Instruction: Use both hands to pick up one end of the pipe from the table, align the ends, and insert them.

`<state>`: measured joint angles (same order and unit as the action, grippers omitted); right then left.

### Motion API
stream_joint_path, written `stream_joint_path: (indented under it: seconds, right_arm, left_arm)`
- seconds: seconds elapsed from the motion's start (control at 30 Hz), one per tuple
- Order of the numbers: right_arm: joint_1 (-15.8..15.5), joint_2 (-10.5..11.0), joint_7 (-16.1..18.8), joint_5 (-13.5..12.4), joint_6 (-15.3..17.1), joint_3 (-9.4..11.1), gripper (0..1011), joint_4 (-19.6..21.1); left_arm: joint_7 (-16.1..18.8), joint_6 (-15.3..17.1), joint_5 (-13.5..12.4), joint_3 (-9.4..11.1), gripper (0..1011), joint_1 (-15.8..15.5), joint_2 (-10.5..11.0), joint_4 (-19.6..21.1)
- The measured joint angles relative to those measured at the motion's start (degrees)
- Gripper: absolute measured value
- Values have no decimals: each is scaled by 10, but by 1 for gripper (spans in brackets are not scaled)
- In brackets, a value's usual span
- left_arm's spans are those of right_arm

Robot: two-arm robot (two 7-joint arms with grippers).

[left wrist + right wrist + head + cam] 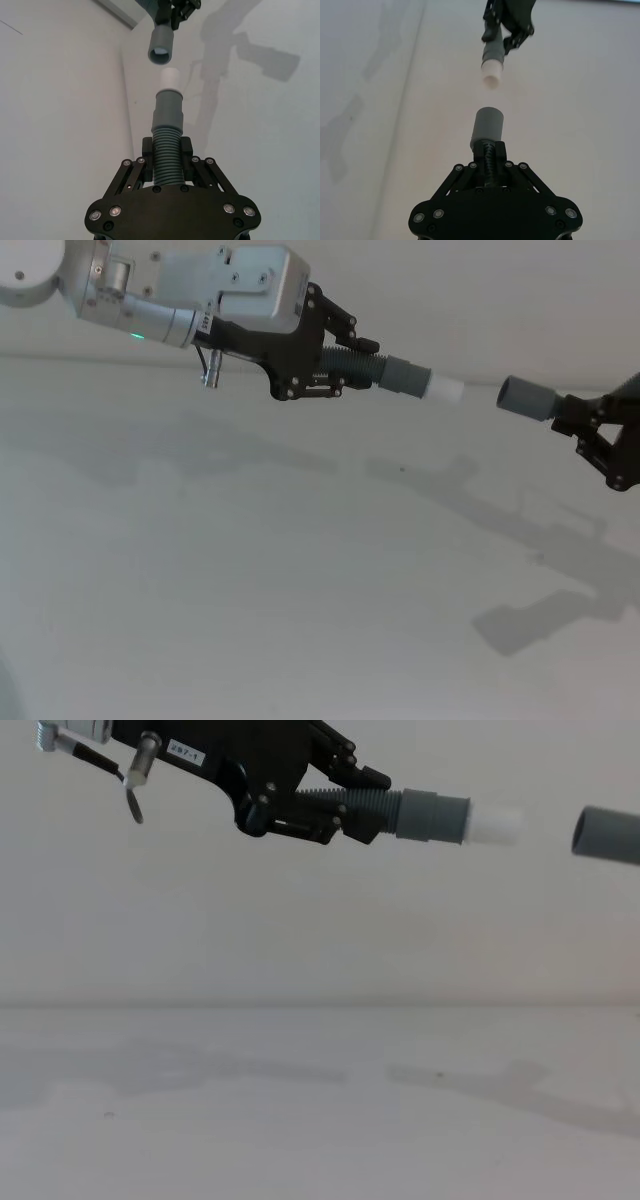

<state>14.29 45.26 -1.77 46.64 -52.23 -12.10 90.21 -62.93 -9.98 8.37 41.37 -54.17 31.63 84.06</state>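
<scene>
From the head view, the left claw point(345, 365) is clamping the white-tipped pipe piece point(400, 372) above the bench point(250, 590). In the right wrist view, the right claw point(489, 155) is gripping the open cuff point(487, 127), facing it across a gap.

Bare lab: plain white table point(250, 620).
</scene>
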Motion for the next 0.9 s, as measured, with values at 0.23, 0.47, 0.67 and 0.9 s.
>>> stream_joint_path:
  seconds: [0.23,0.47,0.67,0.9]
  right_arm:
    - [18,-2,-93,109,-59,10,129,-12]
    - [32,3,-135,164,-102,7,129,-14]
    - [39,11,-113,151,-106,-6,129,-10]
    - [45,19,-65,108,-82,-22,129,-1]
  left_arm:
    - [-3,-2,0,1,313,-2,0,0]
    - [-4,-3,0,1,313,-3,1,-1]
    - [-5,-4,0,1,313,-4,1,-1]
    - [-5,-4,0,1,313,-4,1,-1]
